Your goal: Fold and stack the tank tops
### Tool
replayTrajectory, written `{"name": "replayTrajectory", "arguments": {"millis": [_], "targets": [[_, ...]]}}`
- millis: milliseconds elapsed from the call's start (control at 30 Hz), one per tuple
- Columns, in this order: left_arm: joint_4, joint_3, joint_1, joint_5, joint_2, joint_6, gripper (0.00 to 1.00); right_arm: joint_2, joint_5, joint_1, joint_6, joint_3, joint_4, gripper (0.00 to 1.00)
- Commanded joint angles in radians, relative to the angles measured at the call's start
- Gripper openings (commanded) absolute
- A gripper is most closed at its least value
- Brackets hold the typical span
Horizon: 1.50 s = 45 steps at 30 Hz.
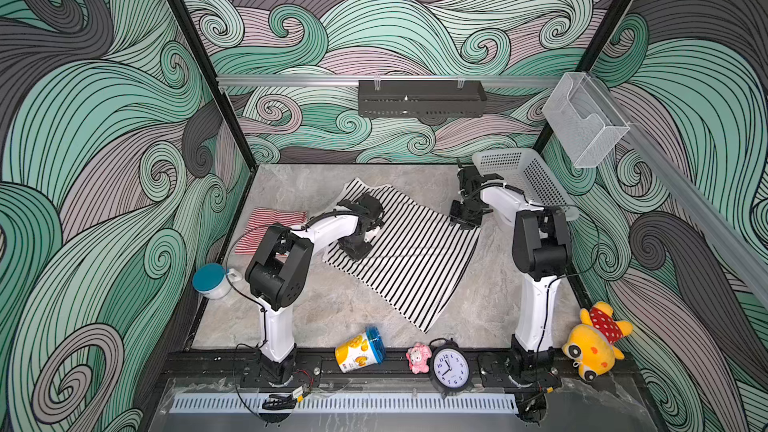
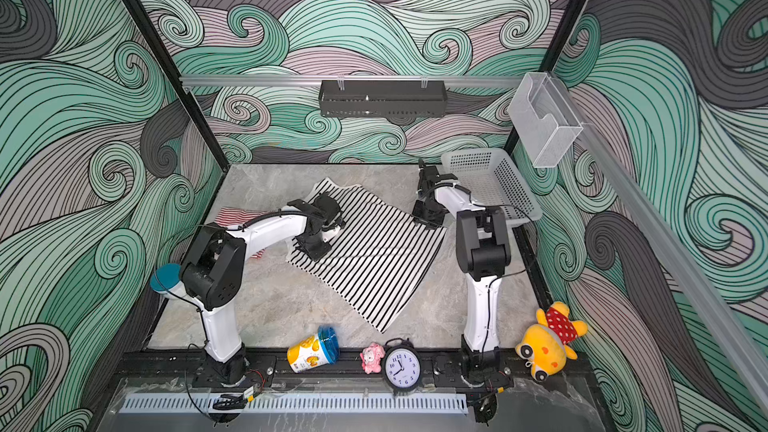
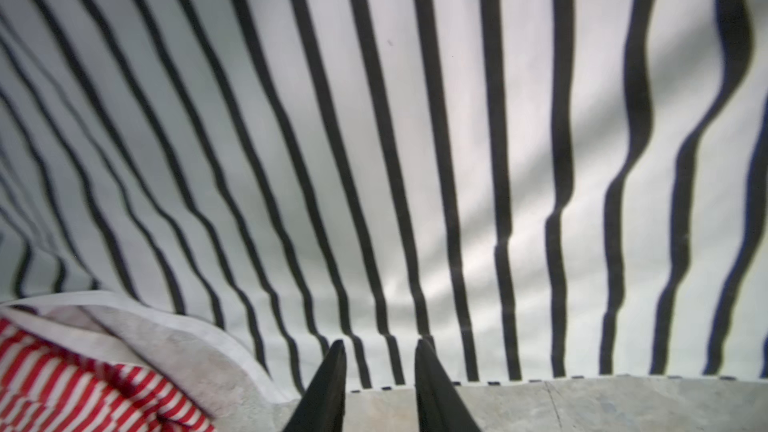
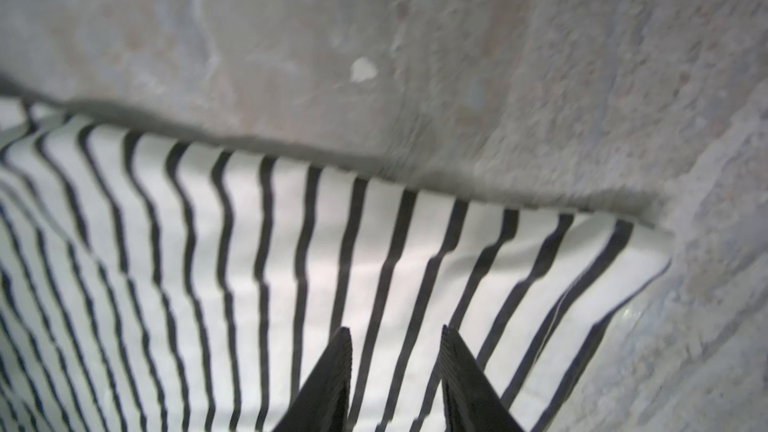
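The black-and-white tank top (image 1: 415, 259) (image 2: 374, 259) lies spread flat and slanted across the middle of the table. The red-and-white tank top (image 1: 270, 218) (image 2: 230, 214) lies folded to its left, partly hidden under my left arm. My left gripper (image 1: 354, 252) (image 3: 380, 344) points down at the striped top's left edge, open, its tips straddling the hem (image 3: 540, 378) with bare table between them. The red-and-white top (image 3: 62, 376) shows beside it. My right gripper (image 1: 463, 220) (image 4: 397, 330) hovers open over the far right corner of the black-and-white top (image 4: 291, 263).
A white mesh basket (image 1: 528, 176) stands at the back right behind my right arm. A teal-lidded jar (image 1: 210, 280) sits at the left edge. Along the front rail lie a yellow snack cup (image 1: 359, 349), a pink toy (image 1: 417, 357), a black alarm clock (image 1: 451, 367) and a yellow plush (image 1: 594, 342).
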<state>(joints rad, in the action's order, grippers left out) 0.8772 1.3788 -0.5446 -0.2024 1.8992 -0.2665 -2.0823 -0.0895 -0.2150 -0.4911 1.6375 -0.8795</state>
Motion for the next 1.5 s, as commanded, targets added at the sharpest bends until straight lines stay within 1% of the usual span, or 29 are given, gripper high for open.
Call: {"name": "replayTrajectory", "arguments": {"millis": [0, 167, 267, 367, 433, 533, 667, 733, 833, 1033, 1133, 1200, 1267, 1400, 1467], "targets": [[-0.045, 0.097, 0.027, -0.067, 0.02, -0.034, 0.32, 0.134, 0.026, -0.092, -0.003, -0.091, -0.036, 0.38], [-0.033, 0.294, 0.104, -0.022, 0.184, -0.03, 0.32, 0.3, 0.022, -0.208, -0.05, -0.324, 0.047, 0.41], [-0.014, 0.407, 0.144, -0.005, 0.287, -0.027, 0.32, 0.38, -0.024, -0.273, -0.091, -0.453, 0.125, 0.41], [0.01, 0.504, 0.177, 0.002, 0.368, -0.019, 0.32, 0.429, -0.053, -0.333, -0.145, -0.553, 0.19, 0.45], [0.021, 0.54, 0.194, 0.015, 0.398, -0.014, 0.32, 0.448, -0.065, -0.37, -0.173, -0.604, 0.231, 0.49], [0.018, 0.551, 0.213, 0.02, 0.417, -0.005, 0.32, 0.45, -0.086, -0.395, -0.211, -0.677, 0.289, 0.55], [0.008, 0.507, 0.219, 0.02, 0.402, -0.005, 0.32, 0.426, -0.076, -0.396, -0.217, -0.735, 0.3, 0.57], [-0.01, 0.46, 0.219, 0.021, 0.38, -0.006, 0.32, 0.41, -0.062, -0.386, -0.203, -0.744, 0.285, 0.57], [-0.023, 0.398, 0.219, 0.02, 0.353, -0.007, 0.32, 0.376, -0.069, -0.338, -0.167, -0.759, 0.26, 0.57], [-0.03, 0.278, 0.22, 0.019, 0.29, 0.009, 0.31, 0.36, -0.094, -0.158, -0.061, -0.754, 0.215, 0.57], [-0.023, 0.224, 0.219, 0.044, 0.246, 0.026, 0.31, 0.322, -0.092, -0.09, -0.004, -0.686, 0.182, 0.57], [-0.006, 0.192, 0.218, 0.085, 0.217, 0.04, 0.31, 0.273, -0.098, -0.055, 0.022, -0.621, 0.167, 0.57], [0.011, 0.161, 0.211, 0.118, 0.192, 0.051, 0.31, 0.223, -0.11, -0.032, 0.034, -0.553, 0.157, 0.57], [0.011, 0.081, 0.181, 0.132, 0.14, 0.071, 0.31, 0.125, -0.099, 0.001, 0.038, -0.409, 0.108, 0.57], [0.019, 0.052, 0.172, 0.157, 0.114, 0.089, 0.31, 0.076, -0.111, 0.021, 0.04, -0.344, 0.096, 0.56]]}}
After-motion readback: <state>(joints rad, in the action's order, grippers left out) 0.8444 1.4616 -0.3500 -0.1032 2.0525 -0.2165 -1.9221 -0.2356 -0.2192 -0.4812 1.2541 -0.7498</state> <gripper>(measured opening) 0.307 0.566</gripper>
